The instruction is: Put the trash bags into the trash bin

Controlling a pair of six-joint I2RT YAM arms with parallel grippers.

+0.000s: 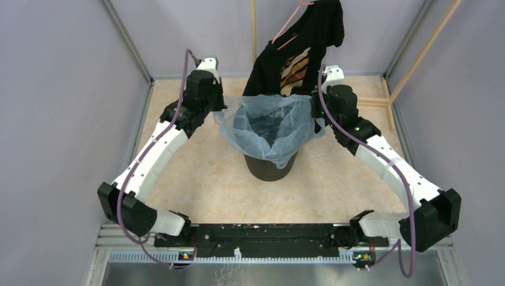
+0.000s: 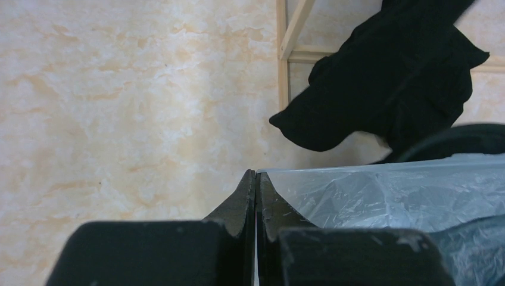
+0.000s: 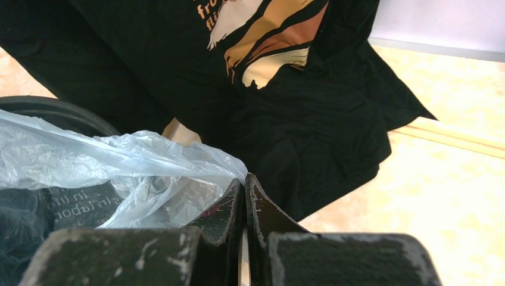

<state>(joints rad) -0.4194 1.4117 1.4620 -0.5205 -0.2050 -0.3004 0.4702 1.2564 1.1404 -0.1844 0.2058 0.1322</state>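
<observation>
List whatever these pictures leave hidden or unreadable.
- Inside of the bin: in the top view, the bag held over its mouth covers it.
- Lettering on the bag: in the right wrist view, folds break it up, so it is unreadable.
- Print on the shirt: in the right wrist view, the top edge cuts it off.
- How much bag the shut left gripper and right gripper pinch: hidden between their fingers.

We read only fragments. Orange letters "fro" and "fli" sit on the black T-shirt (image 3: 298, 131), cut off beside its print. Faint white lettering on the trash bag (image 3: 149, 161), roughly "sin labor", isn't fully legible.
</observation>
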